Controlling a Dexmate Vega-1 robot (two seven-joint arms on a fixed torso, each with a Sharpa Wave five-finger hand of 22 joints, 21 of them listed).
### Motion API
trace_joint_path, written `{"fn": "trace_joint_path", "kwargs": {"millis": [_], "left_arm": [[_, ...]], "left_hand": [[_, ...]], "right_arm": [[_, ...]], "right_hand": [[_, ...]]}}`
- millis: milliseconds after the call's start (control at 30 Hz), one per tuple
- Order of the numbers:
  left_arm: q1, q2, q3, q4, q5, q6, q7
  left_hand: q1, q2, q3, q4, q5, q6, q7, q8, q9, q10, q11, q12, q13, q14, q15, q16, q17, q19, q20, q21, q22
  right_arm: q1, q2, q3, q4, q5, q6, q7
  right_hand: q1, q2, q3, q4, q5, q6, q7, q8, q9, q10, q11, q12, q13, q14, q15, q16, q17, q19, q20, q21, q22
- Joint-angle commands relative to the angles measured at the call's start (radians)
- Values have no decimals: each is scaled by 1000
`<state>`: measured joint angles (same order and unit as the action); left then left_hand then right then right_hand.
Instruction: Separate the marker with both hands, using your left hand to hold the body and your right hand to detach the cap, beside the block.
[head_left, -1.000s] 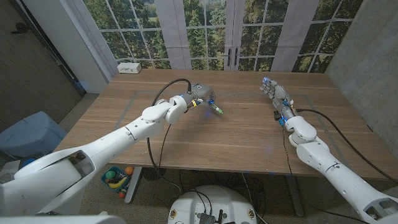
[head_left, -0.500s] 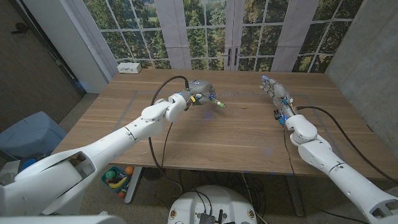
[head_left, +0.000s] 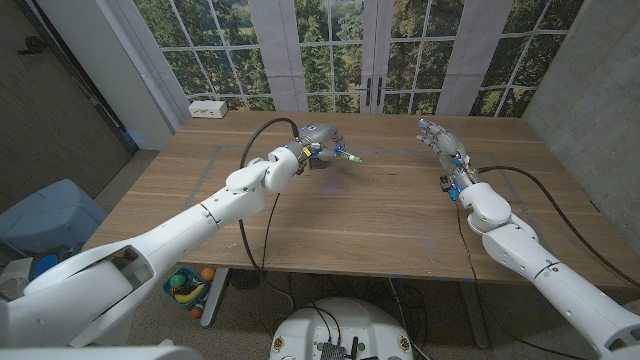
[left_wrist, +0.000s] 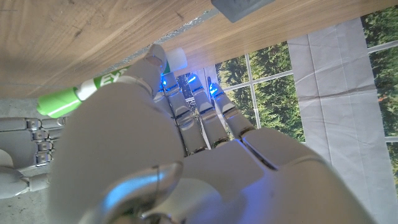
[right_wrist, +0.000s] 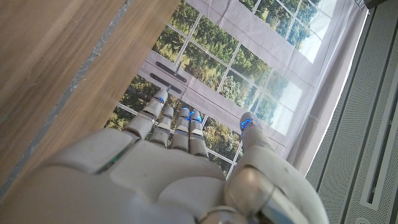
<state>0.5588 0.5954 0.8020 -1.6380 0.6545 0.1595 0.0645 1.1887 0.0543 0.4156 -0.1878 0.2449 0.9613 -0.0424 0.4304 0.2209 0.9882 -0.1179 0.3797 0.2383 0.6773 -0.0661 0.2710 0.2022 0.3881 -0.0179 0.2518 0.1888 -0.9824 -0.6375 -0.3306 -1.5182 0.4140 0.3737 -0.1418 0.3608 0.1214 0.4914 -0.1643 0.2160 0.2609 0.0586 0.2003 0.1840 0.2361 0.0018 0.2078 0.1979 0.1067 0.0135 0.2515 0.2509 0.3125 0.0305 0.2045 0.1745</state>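
- Marker (head_left: 346, 157): green and white, clamped in the left hand (head_left: 318, 141), green capped end poking out of the fist toward 4 o'clock in the head view, lifted off the wooden table (head_left: 380, 215) above its far-centre part.
- In the left wrist view, marker (left_wrist: 93, 88) lying across the thumb side of the left hand (left_wrist: 149, 155), white stretch pinned under a fingertip (left_wrist: 155, 59), green end jutting free.
- Left hand closed round the marker's body, fingers curled over it.
- Right hand (head_left: 442, 141): well apart from the marker, off at 3 o'clock from it near the table's far right, holding nothing, fingers extended and slightly spread, pointing toward 11 o'clock.
- Right wrist view: right hand (right_wrist: 180, 168) with fingers (right_wrist: 163, 115) straight, thumb standing apart, nothing between them.
- Grey block (left_wrist: 239, 7) seen at the frame edge in the left wrist view, lying on the table; distance from the marker not clear.
- White box (head_left: 208, 108) at the table's far left corner, about 10 o'clock from the left hand.
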Motion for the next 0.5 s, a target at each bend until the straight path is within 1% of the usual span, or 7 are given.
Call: {"fn": "trace_joint_path", "kwargs": {"millis": [33, 100, 300, 333, 500], "left_arm": [[8, -5, -22, -24, -59, 24, 28], [8, -5, -24, -29, -66, 26, 29], [8, -10, -33, -32, -89, 28, 47], [8, -11, -34, -32, -93, 26, 52], [6, -14, -40, -30, -116, 24, 57]], "left_hand": [[23, 31, 1, 7, 11, 11, 7, 8, 4, 134, -85, 14, 120, 9, -173, 3, 6, 7, 0, 2, 1], [23, 32, 0, 7, 12, 11, 7, 8, 4, 134, -85, 14, 120, 9, -173, 3, 6, 7, 0, 2, 1], [24, 31, -1, 8, 14, 13, 7, 8, 4, 135, -85, 14, 123, 10, -173, 2, 6, 7, 0, 2, 1], [25, 31, -2, 8, 15, 12, 7, 8, 4, 135, -85, 14, 123, 10, -173, 2, 6, 7, 0, 2, 1], [25, 31, -3, 8, 17, 14, 8, 8, 4, 136, -85, 14, 125, 10, -173, 1, 6, 7, 0, 2, 1]], "right_arm": [[-18, -31, 2, -57, -71, -29, -42], [-20, -36, 2, -66, -83, -36, -49], [-22, -49, 2, -84, -107, -46, -54], [-22, -50, 2, -85, -110, -46, -53], [-24, -62, 1, -105, -141, -63, -67]], "right_hand": [[8, 6, 1, -7, 3, 6, -1, 8, 2, 9, -2, 3, 2, 13, 2, 8, 3, 1, 8, 5, 3], [8, 4, -1, -5, 2, 6, -1, 7, 2, 9, -5, 2, 2, 18, 1, 10, 4, 1, 11, 5, 3], [9, 2, -3, -4, 2, 7, -4, 6, 2, 13, -6, 3, 2, 22, -3, 12, 5, 1, 15, 4, 4], [9, 2, -3, -4, 2, 7, -4, 6, 2, 15, -3, 3, 2, 22, -2, 12, 5, 1, 15, 4, 4], [12, 0, -4, -4, 2, 7, -6, 5, 2, 15, -6, 2, 2, 25, -1, 13, 5, 1, 15, 4, 4]]}}
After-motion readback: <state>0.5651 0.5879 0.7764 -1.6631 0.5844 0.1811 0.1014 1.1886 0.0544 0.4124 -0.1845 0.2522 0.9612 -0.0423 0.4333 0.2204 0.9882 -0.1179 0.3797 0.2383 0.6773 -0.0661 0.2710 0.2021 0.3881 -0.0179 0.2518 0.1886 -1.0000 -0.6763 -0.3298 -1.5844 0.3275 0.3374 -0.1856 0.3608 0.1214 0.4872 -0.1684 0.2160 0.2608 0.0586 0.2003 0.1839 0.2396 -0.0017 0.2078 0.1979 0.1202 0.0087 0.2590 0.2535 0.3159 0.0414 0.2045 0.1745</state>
